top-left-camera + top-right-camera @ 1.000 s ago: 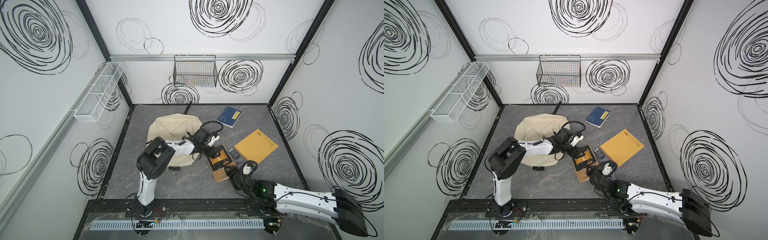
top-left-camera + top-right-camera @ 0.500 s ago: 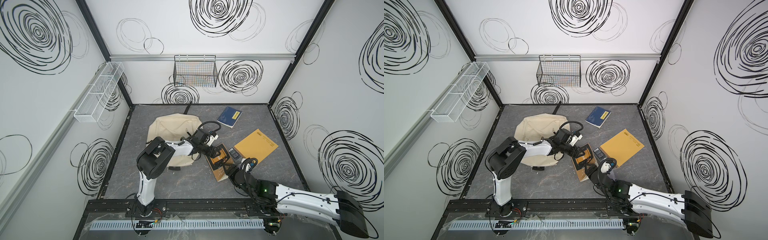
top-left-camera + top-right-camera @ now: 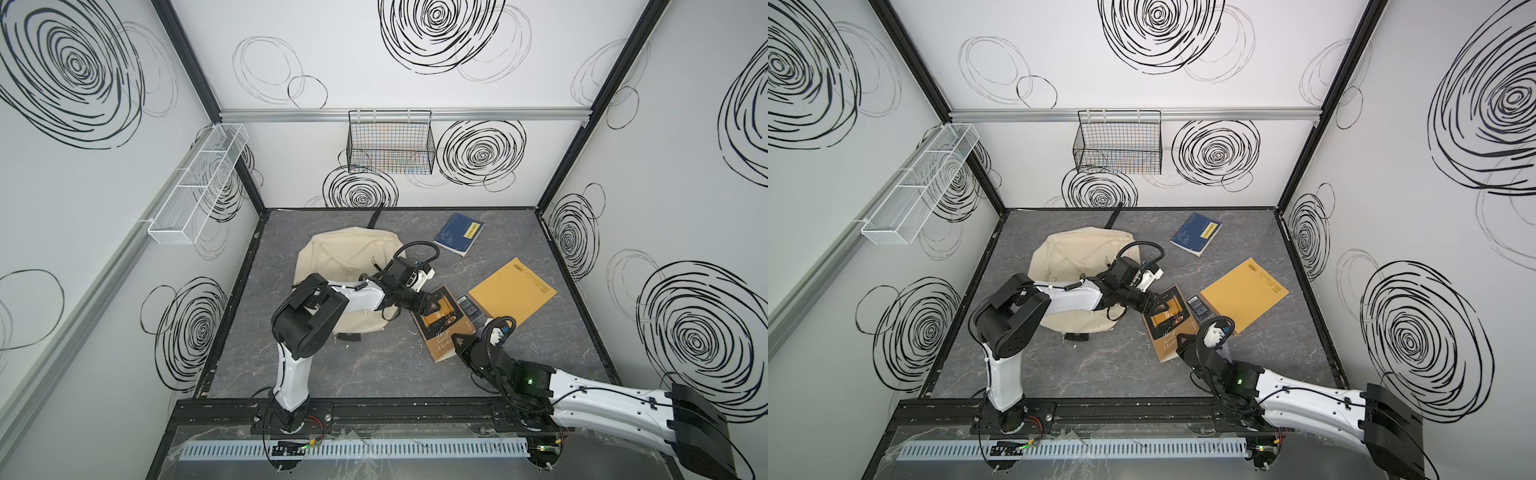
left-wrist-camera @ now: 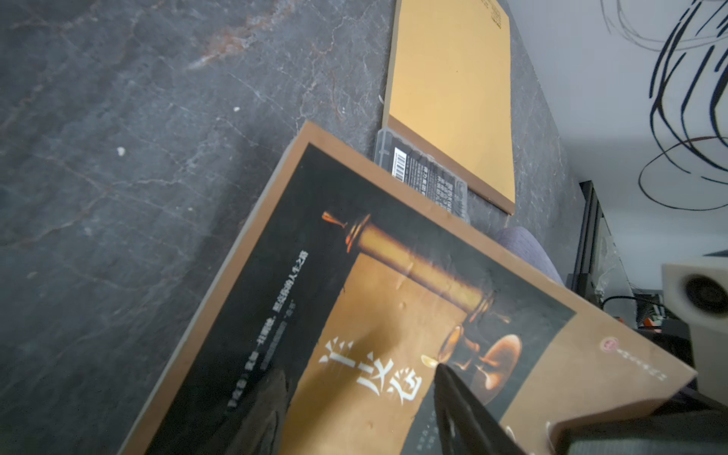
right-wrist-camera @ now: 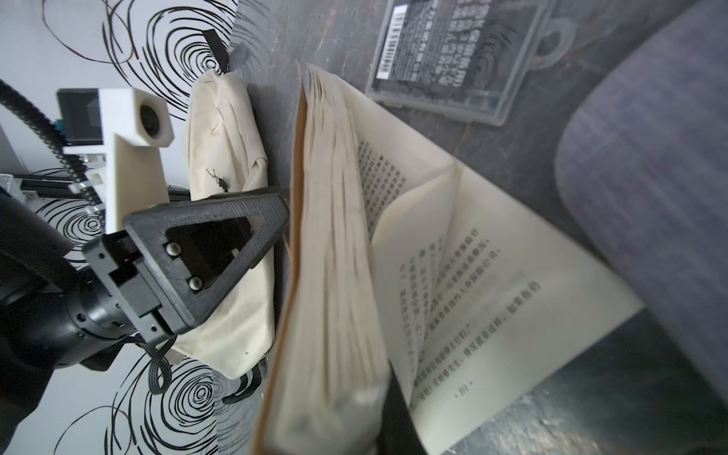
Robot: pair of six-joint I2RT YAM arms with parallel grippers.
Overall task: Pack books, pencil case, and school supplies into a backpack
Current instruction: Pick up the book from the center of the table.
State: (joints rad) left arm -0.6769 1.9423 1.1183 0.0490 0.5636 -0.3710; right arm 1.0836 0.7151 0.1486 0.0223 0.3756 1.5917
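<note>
The dark brown book lies between both arms, its near edge raised and pages fanned open. My right gripper is shut on that edge; one finger sits between the pages, the other is hidden behind the cover. My left gripper is open over the cover's far end. The school supplies packet and the lavender pencil case lie beside the book. Farther right is the mustard book; the navy book is at the back. The cream backpack lies left.
A black wire basket hangs on the back wall and a white mesh shelf on the left wall. A black rail runs along the table's front edge. The left arm reaches over the backpack's right side.
My right gripper has moved in to the brown book's near edge and closed on it, raising that edge. My left gripper has stayed about where it was over the book's cover.
</note>
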